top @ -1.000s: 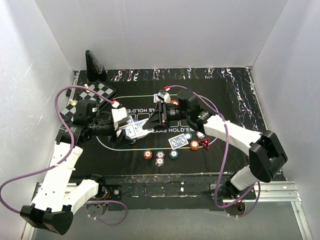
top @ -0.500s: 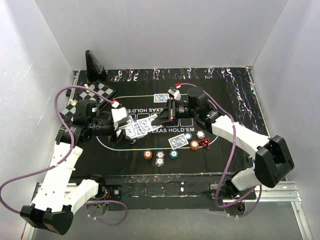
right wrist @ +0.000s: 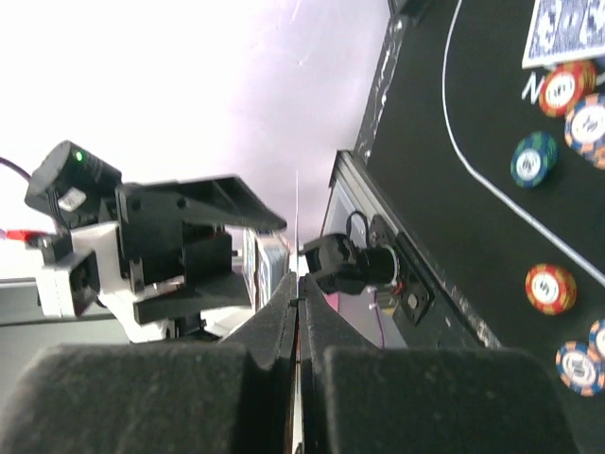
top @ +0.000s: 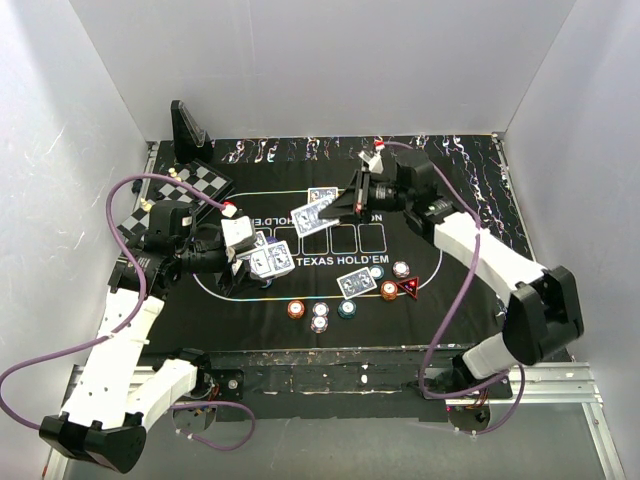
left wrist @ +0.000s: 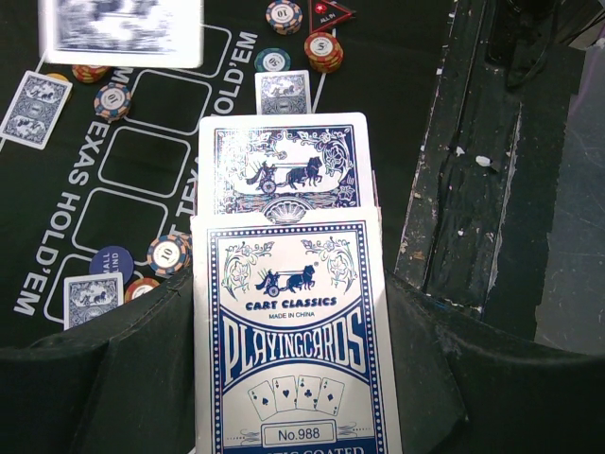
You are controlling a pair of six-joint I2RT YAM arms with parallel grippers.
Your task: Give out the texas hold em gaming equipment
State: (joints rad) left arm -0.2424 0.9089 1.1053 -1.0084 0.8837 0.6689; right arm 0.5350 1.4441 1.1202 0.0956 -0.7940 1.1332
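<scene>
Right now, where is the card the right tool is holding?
Top view, centre: the card is pinched in the right tool over the mat, between the far face-down card and the deck box.

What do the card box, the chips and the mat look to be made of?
Card box: thin printed cardboard, slight sheen, crisp flat edges. Chips: probably moulded plastic or clay composite, going by striped rims and printed centres. Mat: matte black with white printed lines, likely fabric or rubber; the look leaves it open.
</scene>
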